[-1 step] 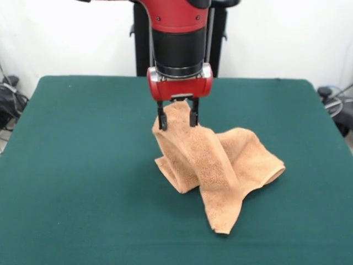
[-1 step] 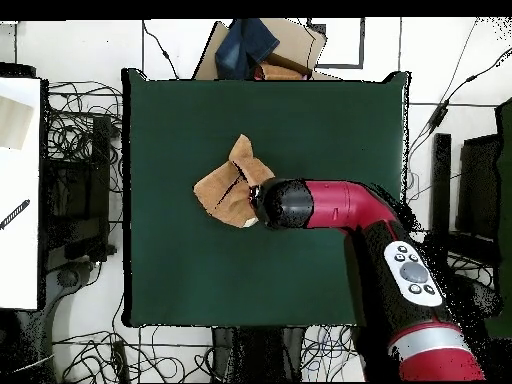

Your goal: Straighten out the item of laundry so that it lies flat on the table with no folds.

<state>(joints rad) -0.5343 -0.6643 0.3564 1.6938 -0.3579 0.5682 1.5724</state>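
The tan terry towel (image 1: 218, 165) sits crumpled near the middle of the green counter (image 1: 77, 165), one corner lifted into a twisted peak. The pincer (image 1: 177, 118) is clamped on that peak, while the rest lies in folds.

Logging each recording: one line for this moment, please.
end effector: shut on towel | towel: part lifted, crumpled, folded | table: bears towel's rest | flattening: not done

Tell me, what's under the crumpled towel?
Only the green table shows around the towel. The gripper holds one part up, and the rest lies bunched in folds. Anything beneath those folds is covered, so I cannot tell.
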